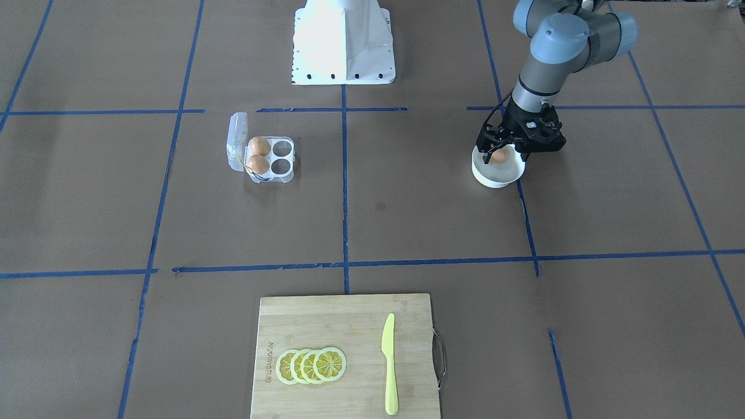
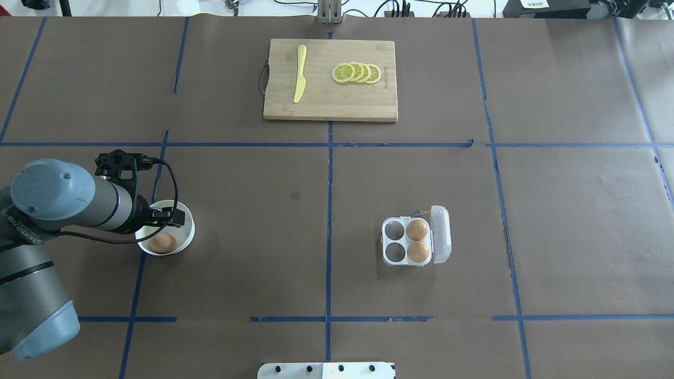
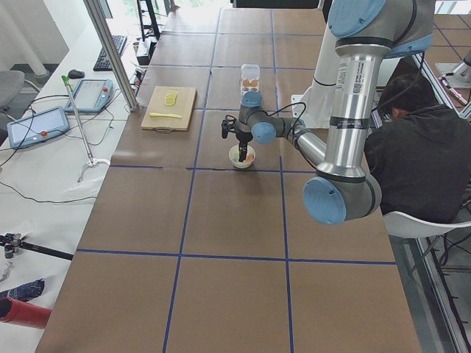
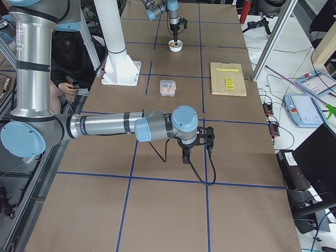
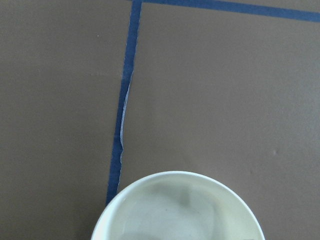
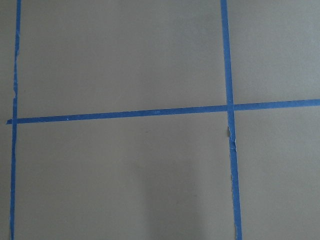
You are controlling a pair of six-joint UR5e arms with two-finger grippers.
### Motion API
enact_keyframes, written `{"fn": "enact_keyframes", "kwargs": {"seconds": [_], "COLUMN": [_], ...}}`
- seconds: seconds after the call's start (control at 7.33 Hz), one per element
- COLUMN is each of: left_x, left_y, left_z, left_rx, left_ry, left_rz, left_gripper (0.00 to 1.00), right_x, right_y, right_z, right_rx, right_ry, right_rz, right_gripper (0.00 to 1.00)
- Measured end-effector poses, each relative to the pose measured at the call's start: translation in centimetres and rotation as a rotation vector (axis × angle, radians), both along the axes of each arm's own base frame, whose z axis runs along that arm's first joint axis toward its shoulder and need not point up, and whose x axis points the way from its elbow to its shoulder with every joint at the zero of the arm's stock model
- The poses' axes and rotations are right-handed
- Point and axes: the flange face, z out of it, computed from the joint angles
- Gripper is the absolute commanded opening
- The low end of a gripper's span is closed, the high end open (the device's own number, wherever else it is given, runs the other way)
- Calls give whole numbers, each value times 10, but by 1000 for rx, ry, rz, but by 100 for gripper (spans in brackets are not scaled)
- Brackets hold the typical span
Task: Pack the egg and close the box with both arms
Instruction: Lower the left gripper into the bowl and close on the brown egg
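**Left gripper** (image 1: 502,152): points down into the white bowl (image 1: 495,181). Its black fingers stand spread, one on either side of the egg (image 2: 162,242). The egg lies on the bowl's floor; no pinch on it is visible. The left wrist view shows only the bowl's far rim, brown paper and blue tape.

**Box** (image 2: 396,253): sits well apart from the bowl, across the central blue tape line, with its clear lid (image 2: 441,235) swung open to one side. Two further eggs (image 2: 417,230) fill the pair of cups next to the lid, and the other pair of cups is empty. A yellow string (image 2: 418,213) trails at the box's edge.

**Right gripper** (image 4: 185,156): hangs downward over the table (image 2: 579,210), far from the box. It shows only in the right side view, so whether its fingers are spread or closed cannot be told.

**Far edge:** a wooden cutting board (image 2: 326,102) carries overlapping lemon slices (image 2: 357,73) and a yellow knife (image 2: 299,73).
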Motion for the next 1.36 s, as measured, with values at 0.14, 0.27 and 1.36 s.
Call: {"fn": "enact_keyframes", "kwargs": {"seconds": [0.14,0.27,1.36], "left_x": [1,2,14], "left_y": [1,2,10], "left_z": [1,1,18], "left_rx": [23,38,42], "left_ry": [-4,0,50], "left_rz": [26,42,94], "left_gripper": [89,89,88], "right_x": [0,0,0], "right_y": [0,0,0], "right_z": [-2,-3,-12], "right_rx": [4,6,22], "right_ry": [0,0,-1], "right_rz": [0,0,1], "right_gripper": [100,100,100]}}
